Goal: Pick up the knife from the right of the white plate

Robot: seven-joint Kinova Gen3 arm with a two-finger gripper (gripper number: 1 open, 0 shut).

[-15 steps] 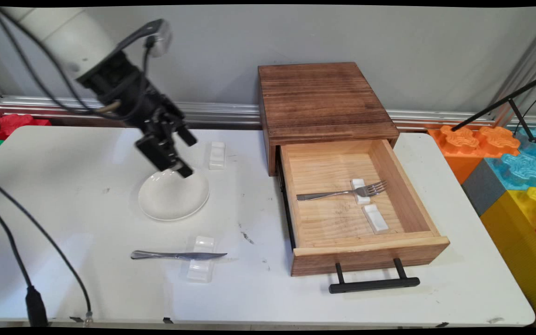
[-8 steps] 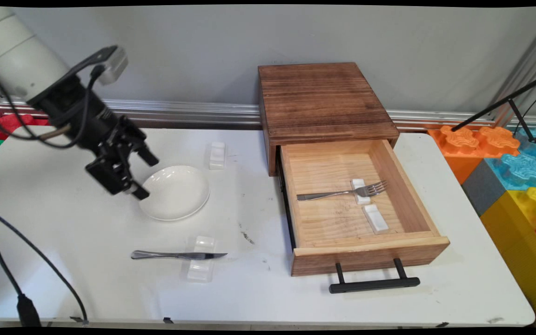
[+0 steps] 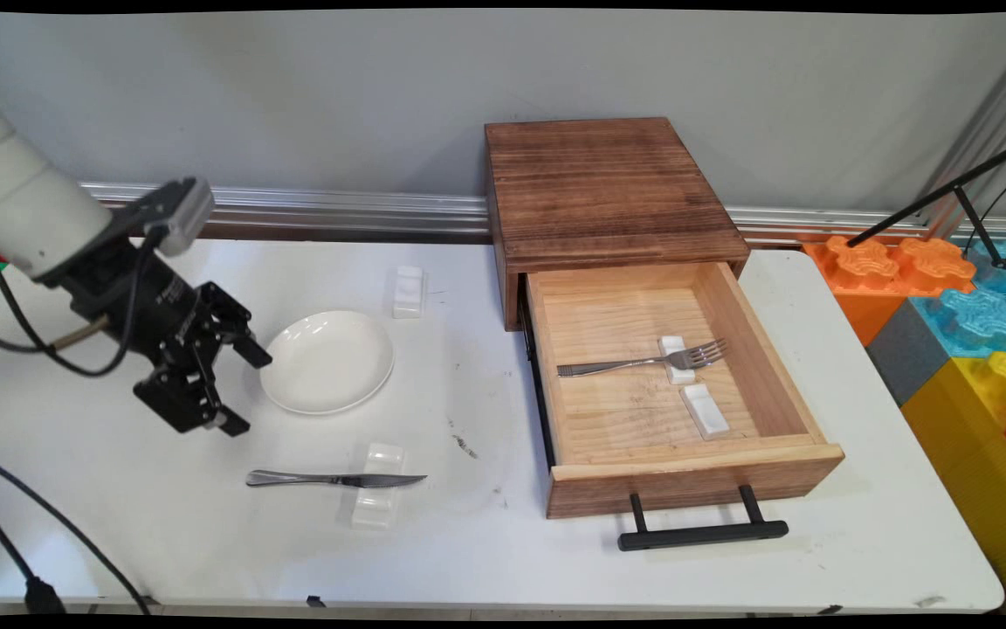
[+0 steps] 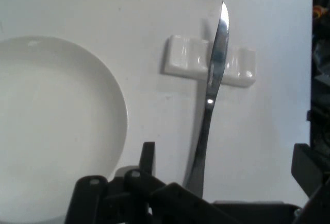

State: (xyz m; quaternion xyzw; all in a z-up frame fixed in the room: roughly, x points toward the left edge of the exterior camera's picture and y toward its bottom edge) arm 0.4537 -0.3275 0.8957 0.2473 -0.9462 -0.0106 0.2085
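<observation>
Nearest us the knife (image 3: 333, 479) lies across its white rest (image 3: 375, 498) on the desk (image 3: 468, 559). Our hand (image 3: 237, 393), fingers spread and empty, has swung down left of the plate (image 3: 327, 361). Beyond, the fork (image 3: 643, 360) sits in the open drawer (image 3: 686, 463).

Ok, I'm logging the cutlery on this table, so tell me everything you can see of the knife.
The knife is a slim, shiny table knife that looks like metal, one piece from its rounded handle end to its pointed blade tip. It lies flat, and its blade crosses a small white ridged rest that props it just off the white table. It sits nearer the table's front edge than the white plate. The open gripper hangs above its handle end without touching it.
</observation>
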